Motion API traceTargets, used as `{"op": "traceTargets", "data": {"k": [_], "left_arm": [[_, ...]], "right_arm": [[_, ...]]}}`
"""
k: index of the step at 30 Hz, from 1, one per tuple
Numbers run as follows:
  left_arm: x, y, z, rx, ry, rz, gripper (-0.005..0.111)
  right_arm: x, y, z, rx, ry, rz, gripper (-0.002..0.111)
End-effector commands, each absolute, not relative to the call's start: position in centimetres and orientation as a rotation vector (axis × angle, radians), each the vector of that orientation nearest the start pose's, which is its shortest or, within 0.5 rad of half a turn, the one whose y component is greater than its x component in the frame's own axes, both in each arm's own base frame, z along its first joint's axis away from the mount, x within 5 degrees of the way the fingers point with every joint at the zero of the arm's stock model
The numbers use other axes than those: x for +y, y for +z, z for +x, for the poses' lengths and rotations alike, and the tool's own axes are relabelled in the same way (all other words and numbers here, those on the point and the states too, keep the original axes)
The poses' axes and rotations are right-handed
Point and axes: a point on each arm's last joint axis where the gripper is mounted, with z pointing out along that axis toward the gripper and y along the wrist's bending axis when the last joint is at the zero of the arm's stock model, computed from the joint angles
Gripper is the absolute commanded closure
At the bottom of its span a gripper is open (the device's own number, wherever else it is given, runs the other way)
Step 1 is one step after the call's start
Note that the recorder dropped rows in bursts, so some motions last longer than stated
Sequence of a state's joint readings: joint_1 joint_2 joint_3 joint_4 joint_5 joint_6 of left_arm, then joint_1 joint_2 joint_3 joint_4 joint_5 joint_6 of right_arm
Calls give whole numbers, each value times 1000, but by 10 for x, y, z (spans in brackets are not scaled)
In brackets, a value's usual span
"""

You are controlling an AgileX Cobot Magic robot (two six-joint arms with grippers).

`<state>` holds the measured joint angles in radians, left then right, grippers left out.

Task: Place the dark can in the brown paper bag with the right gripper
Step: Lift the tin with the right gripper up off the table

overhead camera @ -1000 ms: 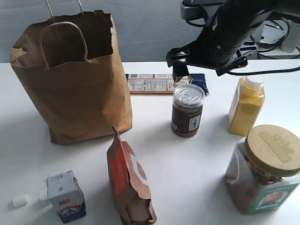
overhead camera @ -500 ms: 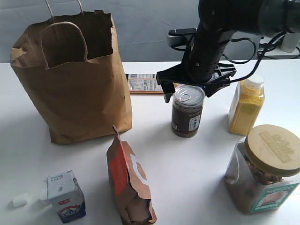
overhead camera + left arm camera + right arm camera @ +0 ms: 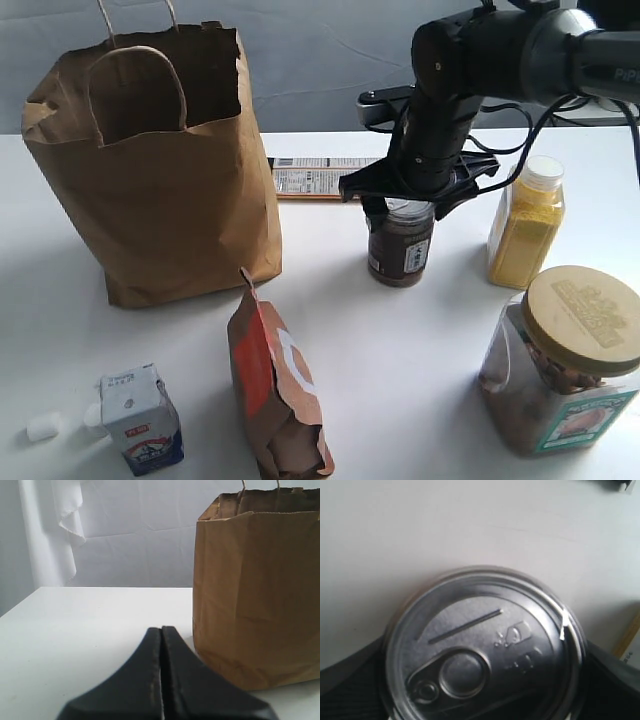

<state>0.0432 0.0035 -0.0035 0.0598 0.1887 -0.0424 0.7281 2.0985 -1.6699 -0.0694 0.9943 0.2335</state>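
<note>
The dark can (image 3: 400,250) stands upright on the white table, right of the brown paper bag (image 3: 160,160). My right gripper (image 3: 402,205) has come down over the can's top, one finger on each side of it, gripping it. In the right wrist view the silver pull-tab lid (image 3: 480,645) fills the picture, with a dark finger (image 3: 350,680) close beside the rim on either side. The bag stands open-topped at the far left. My left gripper (image 3: 161,630) is shut and empty, low over the table near the bag (image 3: 260,595); the exterior view does not show it.
A yellow bottle (image 3: 527,225) stands just right of the can, with a clear jar with a tan lid (image 3: 565,360) in front of it. An orange-brown pouch (image 3: 278,390), a small carton (image 3: 140,418) and a flat printed box (image 3: 320,178) also lie around.
My right arm swung in over the can and dropped, so its fingers now straddle the can's top and cover the lid in the exterior view. The can's base looks slightly shifted.
</note>
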Motion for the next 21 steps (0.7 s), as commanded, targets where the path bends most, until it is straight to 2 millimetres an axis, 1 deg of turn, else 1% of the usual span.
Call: {"op": "traceTargets", "data": {"k": [1, 2, 5, 7, 9, 12, 15, 17, 21], "left_arm": [[3, 197, 56, 1667, 50, -26, 107], [3, 197, 56, 1667, 50, -26, 107], [3, 197, 56, 1667, 50, -26, 107], [3, 197, 56, 1667, 50, -26, 107], [3, 197, 56, 1667, 50, -26, 107], [3, 197, 56, 1667, 50, -26, 107], [3, 197, 56, 1667, 50, -26, 107], [3, 197, 56, 1667, 50, -26, 107], [3, 197, 56, 1667, 50, -26, 107]], "right_arm": [[287, 198, 339, 2762, 63, -762, 96], [286, 198, 339, 2759, 59, -776, 107], [286, 199, 337, 2766, 66, -789, 108], [286, 204, 336, 2757, 70, -800, 108], [288, 216, 331, 2727, 93, -805, 108], [287, 244, 324, 2668, 131, -798, 108], [283, 271, 311, 2609, 161, -807, 108], [282, 288, 300, 2560, 184, -817, 108], [278, 333, 274, 2404, 292, -808, 108]]}}
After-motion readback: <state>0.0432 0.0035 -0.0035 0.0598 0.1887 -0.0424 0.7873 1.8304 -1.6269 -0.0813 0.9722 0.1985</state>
